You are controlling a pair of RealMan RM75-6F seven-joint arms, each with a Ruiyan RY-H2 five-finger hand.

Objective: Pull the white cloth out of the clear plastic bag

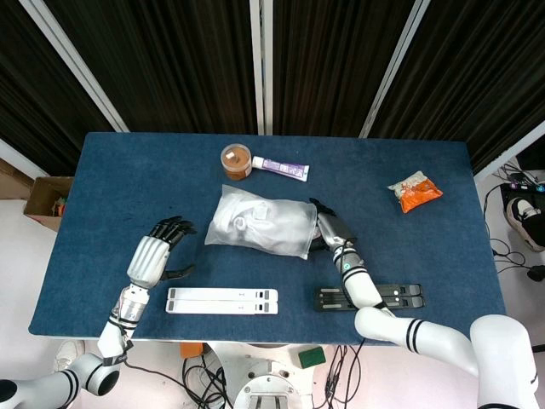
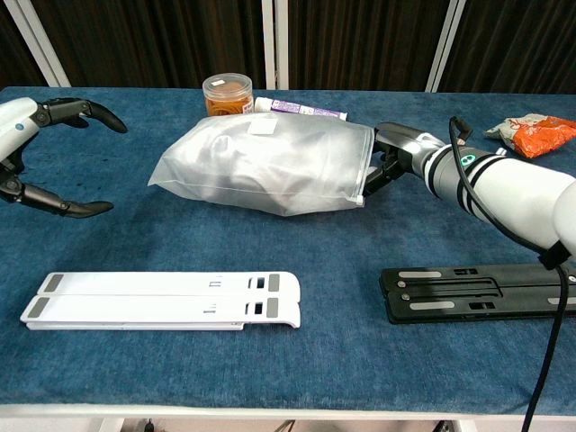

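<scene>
The clear plastic bag (image 1: 255, 228) (image 2: 261, 162) lies mid-table with the white cloth (image 1: 247, 223) bunched inside it. My right hand (image 1: 326, 230) (image 2: 391, 160) is against the bag's right end. Its dark fingers (image 2: 385, 137) lie above the bag's corner and its thumb is below. Whether they pinch the bag or the cloth is hidden by the bag's edge. My left hand (image 1: 157, 256) (image 2: 31, 148) hovers at the table's left, well clear of the bag, fingers spread and holding nothing.
An orange-lidded jar (image 1: 236, 160) (image 2: 227, 94) and a tube (image 1: 279, 168) (image 2: 301, 109) lie behind the bag. A snack packet (image 1: 415, 192) (image 2: 531, 132) is at the far right. A white folded stand (image 1: 222, 300) (image 2: 162, 300) and a black one (image 1: 370, 296) (image 2: 477, 292) lie near the front edge.
</scene>
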